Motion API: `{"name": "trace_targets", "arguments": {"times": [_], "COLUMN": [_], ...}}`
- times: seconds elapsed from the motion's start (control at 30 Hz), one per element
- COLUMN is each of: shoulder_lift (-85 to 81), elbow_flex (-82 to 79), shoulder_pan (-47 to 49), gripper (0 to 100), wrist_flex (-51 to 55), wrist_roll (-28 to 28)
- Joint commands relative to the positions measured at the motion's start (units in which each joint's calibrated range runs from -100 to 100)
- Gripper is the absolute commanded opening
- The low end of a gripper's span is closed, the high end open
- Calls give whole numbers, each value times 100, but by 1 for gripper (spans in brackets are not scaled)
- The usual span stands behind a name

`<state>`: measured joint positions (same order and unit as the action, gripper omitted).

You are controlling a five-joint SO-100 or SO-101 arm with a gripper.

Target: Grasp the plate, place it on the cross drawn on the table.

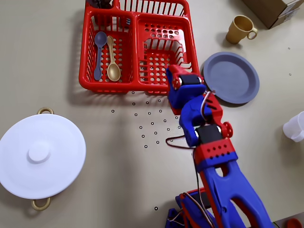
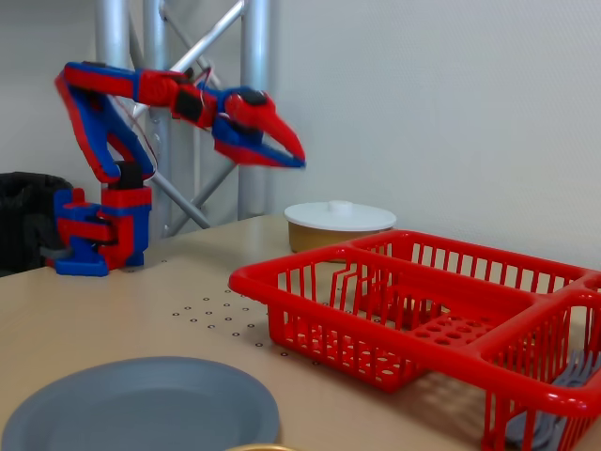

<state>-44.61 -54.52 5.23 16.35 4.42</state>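
Observation:
The slate blue-grey plate (image 1: 231, 77) lies flat on the beige table (image 1: 118, 190), to the right of the red rack in the overhead view. It also shows at the bottom left of the fixed view (image 2: 141, 409). My red and blue gripper (image 1: 172, 73) hangs high above the table by the rack's front right corner, left of the plate and apart from it. In the fixed view the gripper (image 2: 299, 161) points toward the rack with its jaws together and nothing between them. I cannot make out the pencilled cross in either view.
A red dish rack (image 1: 137, 45) holds a grey spoon (image 1: 99, 52) and a beige spoon (image 1: 112, 59). A white lid with a knob (image 1: 42, 156) sits at the left. A yellow cup (image 1: 240, 29), a cardboard box (image 1: 273, 9) and a white cup (image 1: 297, 127) stand at the right. Black ring dots (image 1: 152, 123) mark the table.

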Motion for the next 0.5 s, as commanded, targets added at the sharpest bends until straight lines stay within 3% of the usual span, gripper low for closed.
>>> {"name": "trace_targets", "arguments": {"times": [0.0,0.13,0.23,0.47], "shoulder_lift": [-822,-1541,-2124,-3680], "elbow_flex": [-251,-405,-976,-2635], "shoulder_pan": [230,604,697,130], "gripper": [0,0,0,0], "wrist_flex": [438,2104,2997,3311], "wrist_roll": [166,547,513,-210]}}
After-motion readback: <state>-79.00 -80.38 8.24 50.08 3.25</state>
